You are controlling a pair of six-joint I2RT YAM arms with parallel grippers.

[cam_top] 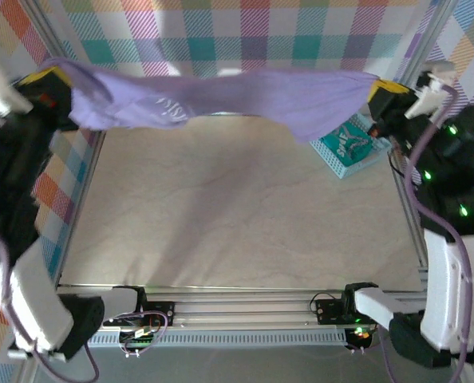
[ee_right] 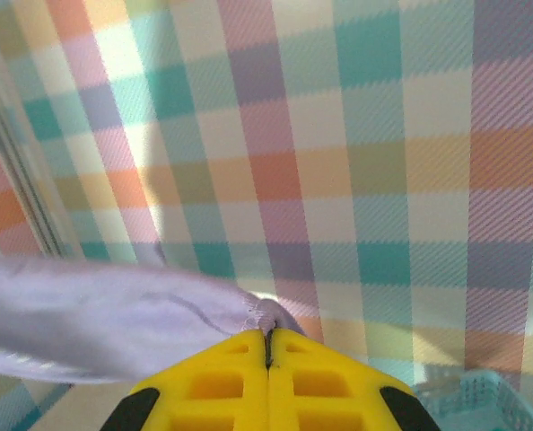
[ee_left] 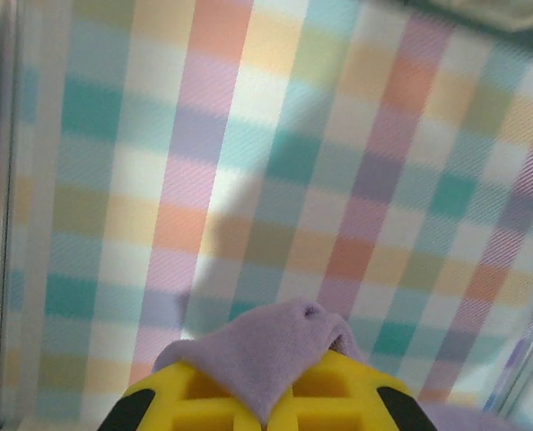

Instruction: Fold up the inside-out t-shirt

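While we hold it up, the purple t-shirt point(cam_top: 245, 100) hangs stretched out in the air above the far end of the table point(cam_top: 237, 223). Our left gripper point(ee_left: 265, 409) is shut tight on one end, and our right gripper point(ee_right: 268, 355) on the other. A little teal basket point(cam_top: 350, 150) sits on the table near its right end.
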